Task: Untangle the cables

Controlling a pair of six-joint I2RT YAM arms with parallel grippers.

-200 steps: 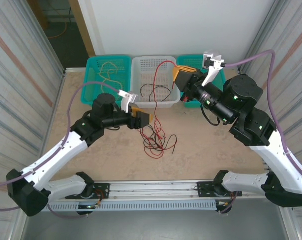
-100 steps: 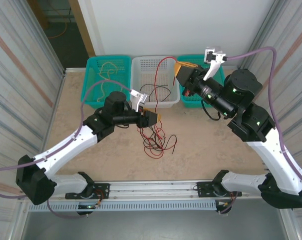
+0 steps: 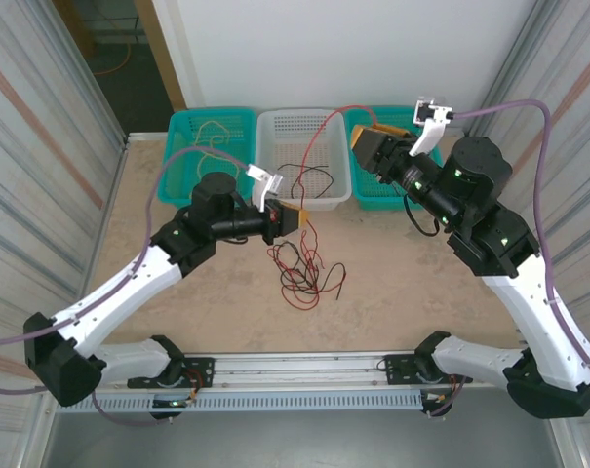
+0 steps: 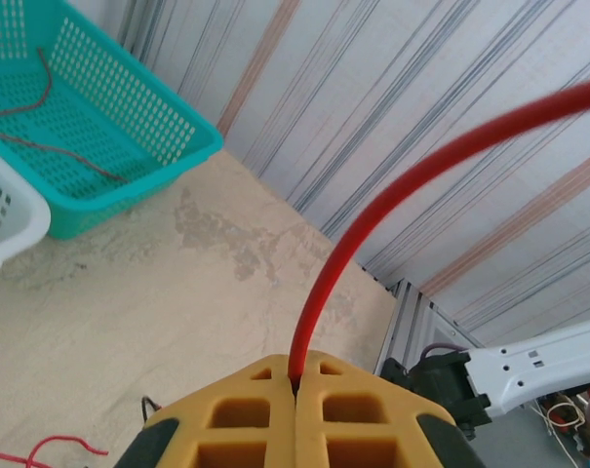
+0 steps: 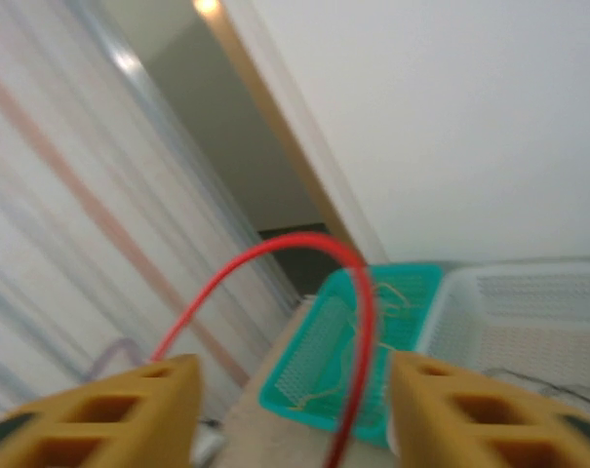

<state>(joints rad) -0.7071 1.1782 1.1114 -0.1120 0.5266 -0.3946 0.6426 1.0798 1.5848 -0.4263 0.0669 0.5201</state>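
Left wrist view: left gripper [image 4: 295, 378], honeycombed yellow pads pressed together, pinching thin glossy red cable [image 4: 345, 239]. Right gripper [image 5: 293, 385]: pads spread, red arc showing between them. Remaining cables [image 3: 304, 275], red and black, loosely looped mid-bench, short of perforated white basket [image 3: 275, 136] at far edge.

**White, Black and Orange**

We see the left arm [image 3: 129, 291] and the right arm [image 3: 540, 292] with white shells on the long links and black housings at the joints. A lilac-grey hose [image 3: 170, 168] trails along each. Green lights [image 3: 457, 175] dot the right arm's joints. The left gripper [image 3: 298, 218] and the right gripper [image 3: 363, 144] carry orange fingers [image 4: 238, 429] moulded with square pockets.
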